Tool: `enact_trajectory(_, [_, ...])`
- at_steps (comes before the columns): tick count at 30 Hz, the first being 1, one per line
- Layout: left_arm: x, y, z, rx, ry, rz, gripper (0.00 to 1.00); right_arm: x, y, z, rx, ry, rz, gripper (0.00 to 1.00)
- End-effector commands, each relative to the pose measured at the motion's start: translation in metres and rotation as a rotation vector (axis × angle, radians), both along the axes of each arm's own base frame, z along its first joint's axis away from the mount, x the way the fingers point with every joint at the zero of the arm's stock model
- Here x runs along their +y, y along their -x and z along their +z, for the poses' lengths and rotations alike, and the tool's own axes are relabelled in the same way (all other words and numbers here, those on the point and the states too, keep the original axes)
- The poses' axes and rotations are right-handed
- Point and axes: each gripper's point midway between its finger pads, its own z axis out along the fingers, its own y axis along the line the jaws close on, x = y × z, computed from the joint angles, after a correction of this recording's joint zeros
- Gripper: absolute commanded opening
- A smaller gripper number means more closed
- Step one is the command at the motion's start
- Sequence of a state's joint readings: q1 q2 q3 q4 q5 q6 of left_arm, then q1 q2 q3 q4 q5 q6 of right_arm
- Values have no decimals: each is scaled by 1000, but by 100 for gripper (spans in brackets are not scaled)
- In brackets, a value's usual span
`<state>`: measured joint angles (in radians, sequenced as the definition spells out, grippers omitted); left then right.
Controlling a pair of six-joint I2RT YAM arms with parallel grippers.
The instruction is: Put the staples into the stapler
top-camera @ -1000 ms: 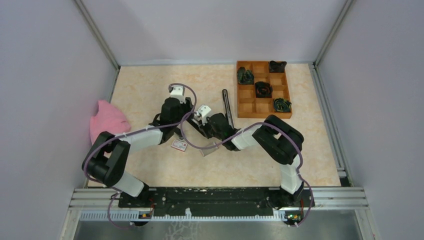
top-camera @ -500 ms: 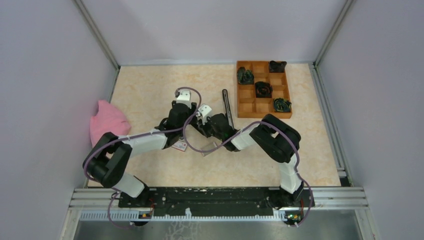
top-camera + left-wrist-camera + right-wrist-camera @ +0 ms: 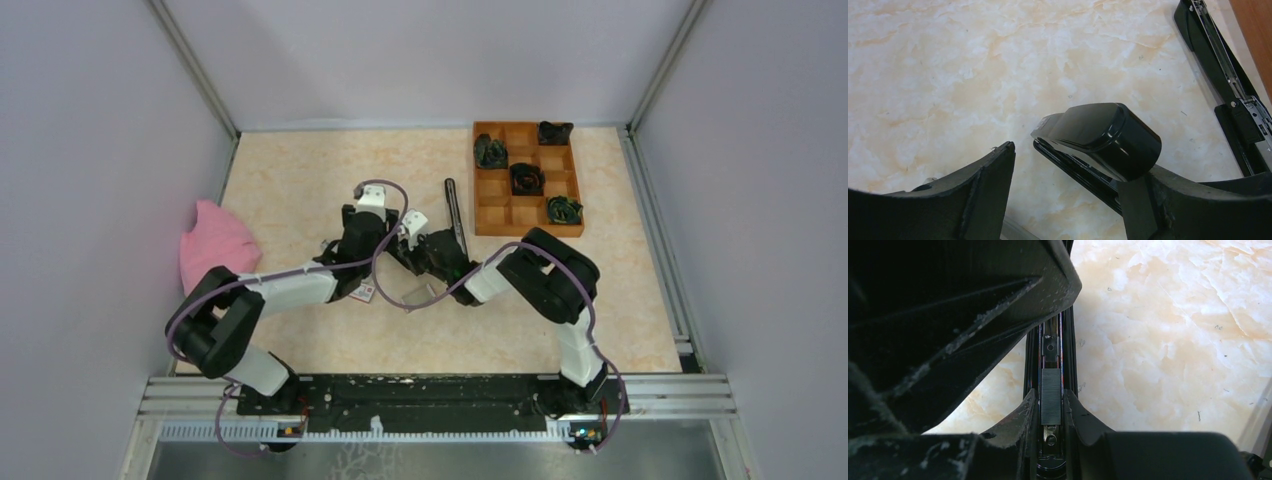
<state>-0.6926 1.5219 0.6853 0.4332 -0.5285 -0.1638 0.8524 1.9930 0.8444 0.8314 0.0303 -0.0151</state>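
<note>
The black stapler [image 3: 455, 212] lies opened out near the table's middle. In the left wrist view its glossy cover [image 3: 1098, 134] lies between my open left gripper [image 3: 1070, 169] and rests against the right finger [image 3: 1168, 205]; a second stapler lies at the upper right. My right gripper [image 3: 1050, 404] is closed down on the stapler's magazine rail [image 3: 1069, 350]. A grey strip of staples [image 3: 1050, 389] lies in the channel between its fingers [image 3: 1023, 420]. The white-and-red staples box [image 3: 362, 292] lies beside the left gripper [image 3: 375, 245]. The right gripper [image 3: 418, 250] is close to it.
A wooden compartment tray [image 3: 527, 215] with dark items stands at the back right; its edge shows in the left wrist view [image 3: 1253, 15]. A pink cloth [image 3: 215, 240] lies at the left wall. A clear plastic piece [image 3: 418, 295] lies near the box.
My left gripper has moved right and a little nearer, closing in on the right gripper and the stapler. The right arm has barely moved.
</note>
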Motion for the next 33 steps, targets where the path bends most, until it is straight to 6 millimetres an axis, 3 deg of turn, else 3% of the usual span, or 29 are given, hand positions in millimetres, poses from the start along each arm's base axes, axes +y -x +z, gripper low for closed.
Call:
enact_trajectory(1, [-69, 38, 6, 36, 121, -266, 81, 30, 6, 11, -54, -38, 87, 3])
enact_trajectory(8, [-76, 46, 17, 37, 252, -271, 86, 29, 6, 10, -51, -52, 76, 3])
enact_trajectory(21, [-68, 52, 21, 76, 441, -225, 93, 22, 8, 5, -22, -85, 72, 5])
enact_trajectory(26, [-56, 55, 31, 92, 528, -214, 96, 20, 10, 7, -18, -90, 69, 14])
enact_trajectory(33, [-35, 59, 41, 130, 621, -188, 97, 13, 15, 15, -15, -97, 65, 37])
